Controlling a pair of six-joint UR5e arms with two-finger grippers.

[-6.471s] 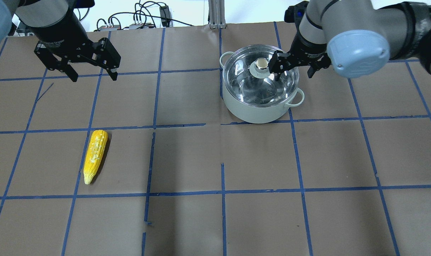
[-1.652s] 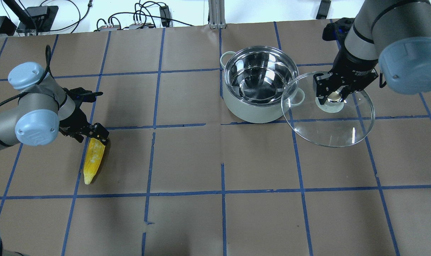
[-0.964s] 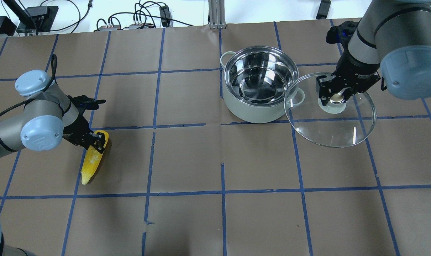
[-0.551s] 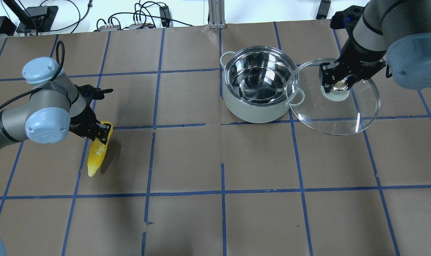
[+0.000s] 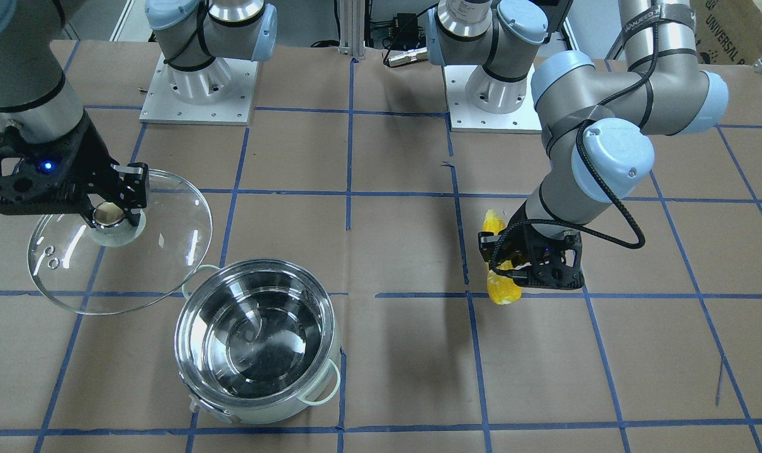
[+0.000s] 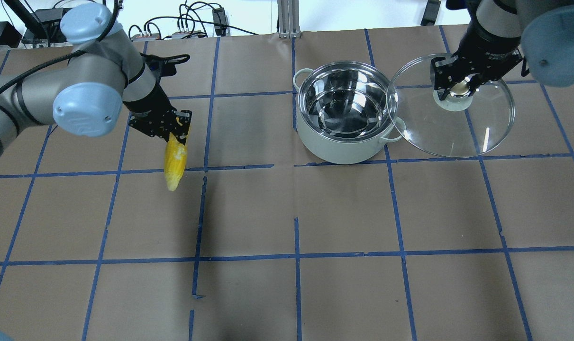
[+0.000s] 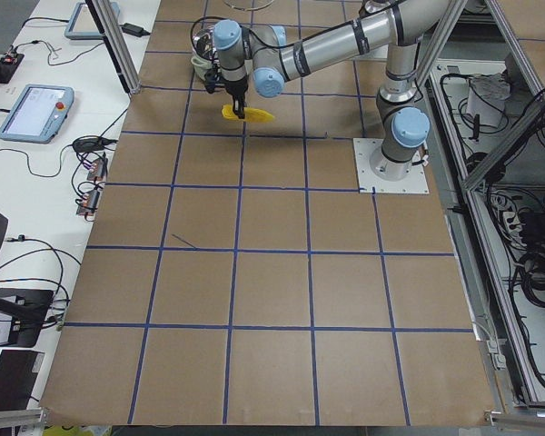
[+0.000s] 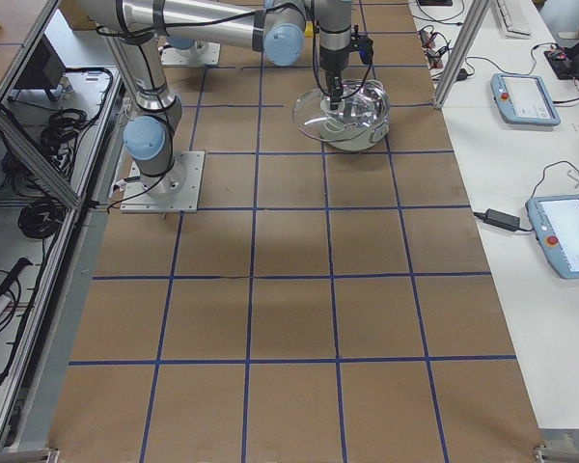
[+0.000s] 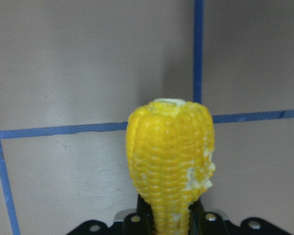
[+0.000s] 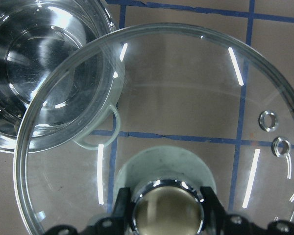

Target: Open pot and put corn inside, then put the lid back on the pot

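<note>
Corn pinched at upper end by left gripper, aloft well left of open pot; lid held clear beside pot, right gripper clamped on knob, leaving mouth free.

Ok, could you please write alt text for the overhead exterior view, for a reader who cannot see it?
The left gripper holds the yellow corn left of the open, empty pot. The right gripper holds the clear glass lid just right of the pot.
</note>
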